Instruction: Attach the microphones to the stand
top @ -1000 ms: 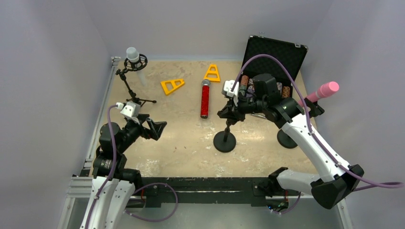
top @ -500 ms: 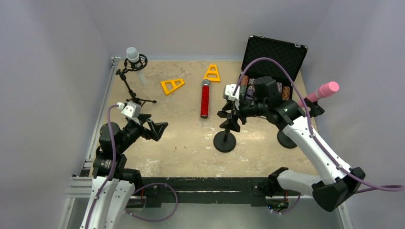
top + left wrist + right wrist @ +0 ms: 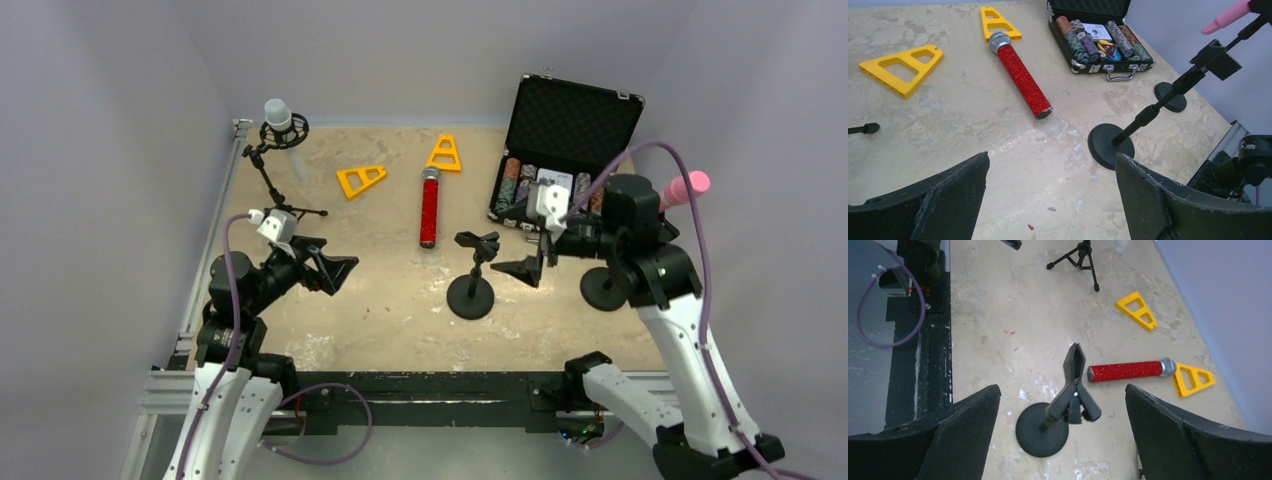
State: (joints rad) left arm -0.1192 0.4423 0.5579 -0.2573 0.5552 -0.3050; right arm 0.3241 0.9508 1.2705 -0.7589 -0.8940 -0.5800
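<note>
Three microphones: white mic [image 3: 277, 112] sitting in the tripod stand [image 3: 272, 185]; pink mic [image 3: 686, 186] sitting on the right stand [image 3: 602, 290], its post hiding behind the arm; red mic [image 3: 429, 210] lying flat on the table [image 3: 380, 295]. Middle stand [image 3: 471, 296] standing with its clip bare; two yellow triangles [image 3: 361, 180] lying nearby; one chip case [image 3: 575, 115] lying open. Left gripper [image 3: 338, 272] and right gripper [image 3: 528, 264] both hanging with jaws apart, gripping nothing.
</note>
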